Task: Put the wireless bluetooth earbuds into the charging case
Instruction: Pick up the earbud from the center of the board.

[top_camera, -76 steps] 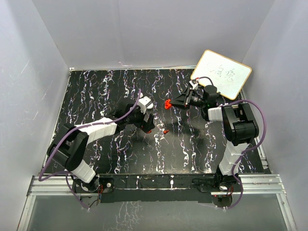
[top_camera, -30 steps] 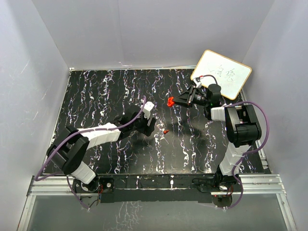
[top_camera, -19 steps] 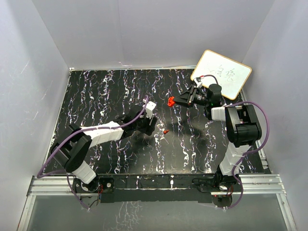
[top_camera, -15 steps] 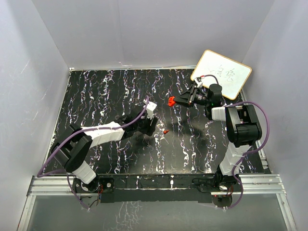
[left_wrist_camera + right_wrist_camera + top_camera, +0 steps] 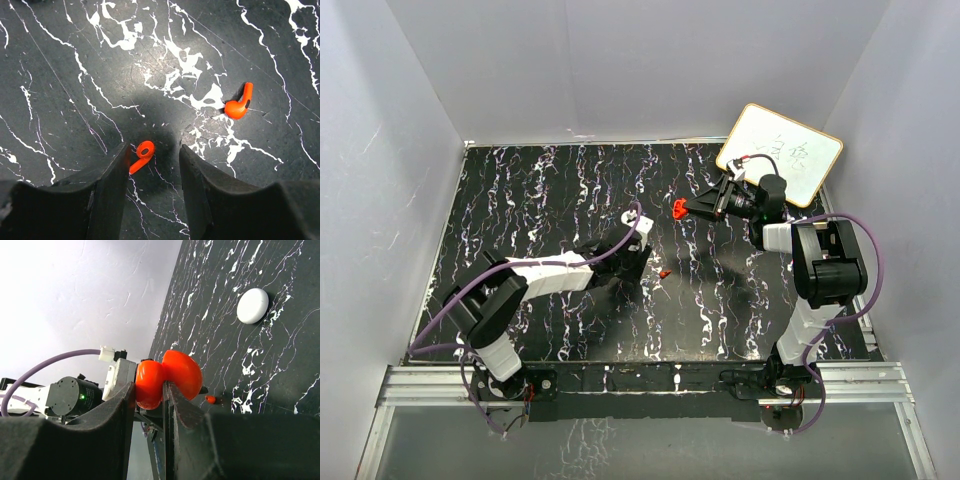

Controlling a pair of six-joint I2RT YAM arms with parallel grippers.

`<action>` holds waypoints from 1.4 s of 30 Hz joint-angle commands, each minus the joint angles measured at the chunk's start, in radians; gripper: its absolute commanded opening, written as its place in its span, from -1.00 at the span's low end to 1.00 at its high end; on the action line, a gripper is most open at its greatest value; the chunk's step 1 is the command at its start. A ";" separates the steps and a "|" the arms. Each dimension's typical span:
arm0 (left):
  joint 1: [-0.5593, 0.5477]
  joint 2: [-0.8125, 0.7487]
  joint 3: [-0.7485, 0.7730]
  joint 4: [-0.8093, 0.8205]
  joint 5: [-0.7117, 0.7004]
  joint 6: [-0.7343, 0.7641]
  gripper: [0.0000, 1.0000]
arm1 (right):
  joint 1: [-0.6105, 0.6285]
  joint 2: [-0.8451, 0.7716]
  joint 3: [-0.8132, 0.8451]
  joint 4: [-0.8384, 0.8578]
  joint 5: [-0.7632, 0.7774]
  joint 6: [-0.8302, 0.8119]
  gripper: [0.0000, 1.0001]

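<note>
Two small red earbuds lie on the black marbled table. One earbud (image 5: pixel 142 154) sits between the fingers of my left gripper (image 5: pixel 154 150), close against the left finger (image 5: pixel 112 175); the jaws stand open with a gap on its right. The other earbud (image 5: pixel 240 104) lies apart, up and to the right, and shows in the top view (image 5: pixel 664 272) beside the left gripper (image 5: pixel 641 262). The red charging case (image 5: pixel 167 377), hinged open, is held above the table by my right gripper (image 5: pixel 150 390), shut on one half of it. From above the case (image 5: pixel 677 208) shows at the right gripper's tip.
A whiteboard (image 5: pixel 780 153) with writing leans at the back right corner. A white round object (image 5: pixel 252 305) rests on the table beyond the case. Pale walls enclose the table (image 5: pixel 520 190) on three sides. Purple cables trail along both arms.
The left arm has reached further right and down over an earbud, and its jaws have narrowed around it. The right gripper, still holding the case, has shifted slightly towards the back.
</note>
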 commanded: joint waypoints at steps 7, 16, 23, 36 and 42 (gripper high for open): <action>-0.023 0.033 0.070 -0.090 -0.101 -0.062 -0.17 | -0.014 -0.049 -0.017 0.085 -0.014 0.019 -1.00; -0.025 0.049 0.085 -0.121 -0.129 -0.090 -0.20 | -0.018 -0.050 -0.021 0.091 -0.016 0.025 -1.00; -0.030 0.066 0.102 -0.144 -0.137 -0.099 -0.31 | -0.019 -0.049 -0.024 0.096 -0.016 0.028 -1.00; -0.042 0.098 0.131 -0.189 -0.158 -0.117 -0.46 | -0.021 -0.052 -0.029 0.110 -0.020 0.037 -1.00; -0.044 0.100 0.136 -0.202 -0.161 -0.121 -0.49 | -0.022 -0.055 -0.033 0.114 -0.019 0.040 -1.00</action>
